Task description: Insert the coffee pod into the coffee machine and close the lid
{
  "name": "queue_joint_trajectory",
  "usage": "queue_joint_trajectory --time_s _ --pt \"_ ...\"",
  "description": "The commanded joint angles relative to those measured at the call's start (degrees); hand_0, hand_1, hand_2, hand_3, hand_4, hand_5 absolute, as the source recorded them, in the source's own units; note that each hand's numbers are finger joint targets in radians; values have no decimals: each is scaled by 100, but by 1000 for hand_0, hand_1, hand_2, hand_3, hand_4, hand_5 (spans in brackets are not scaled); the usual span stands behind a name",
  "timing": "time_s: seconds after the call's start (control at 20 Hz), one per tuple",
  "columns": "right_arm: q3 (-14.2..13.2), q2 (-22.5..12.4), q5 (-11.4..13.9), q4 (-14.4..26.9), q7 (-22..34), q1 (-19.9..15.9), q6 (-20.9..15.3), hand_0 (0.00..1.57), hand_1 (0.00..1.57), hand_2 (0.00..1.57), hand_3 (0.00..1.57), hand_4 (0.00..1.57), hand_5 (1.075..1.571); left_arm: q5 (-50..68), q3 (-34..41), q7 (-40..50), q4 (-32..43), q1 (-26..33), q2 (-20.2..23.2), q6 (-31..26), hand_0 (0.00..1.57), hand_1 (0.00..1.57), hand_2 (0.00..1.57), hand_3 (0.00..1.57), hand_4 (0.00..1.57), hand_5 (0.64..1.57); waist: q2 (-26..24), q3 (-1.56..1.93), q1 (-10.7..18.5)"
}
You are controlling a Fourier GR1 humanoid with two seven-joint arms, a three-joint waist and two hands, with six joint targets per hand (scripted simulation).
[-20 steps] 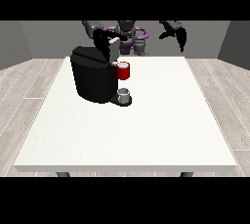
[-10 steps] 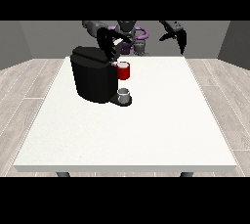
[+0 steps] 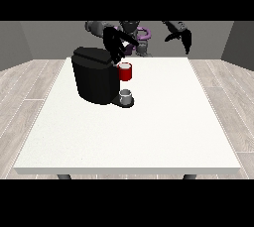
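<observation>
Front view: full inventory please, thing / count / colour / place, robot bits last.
table: 1, white, fills the middle of the view, on a grey plank floor
coffee machine: 1, black, on the table's far part at the view's left
red part: 1, red, cylindrical, at the machine's front; cannot tell whether it is the pod or the machine's own holder
cup: 1, grey, on the machine's base below the red part
robot body: 1, grey and purple, behind the table's far edge
robot hand at the view's left: 1, black, just above the machine's top, beside the red part
robot hand at the view's right: 1, black, raised above the table's far edge, away from every object
</observation>
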Motion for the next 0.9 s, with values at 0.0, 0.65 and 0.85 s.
queue_joint_trajectory --time_s 0.0,0.65,0.85 --pt "341 275 31 -334 -730 -628 138 0 0 0 0 0 1571 6 -100 -23 -29 -135 -43 -64 0 0 0 0 399 1571 175 -192 656" --pt "-50 -312 79 -1227 188 -882 218 0 0 0 0 0 1571 55 -385 -69 11 -763 -141 -346 0 0 0 0 278 1571 914 -181 1554" --pt "-124 -108 -2 -880 -410 -1260 75 0 0 0 0 0 1571 90 -351 432 -196 -1388 -86 -314 0 0 0 0 272 1571 1237 -190 1544"
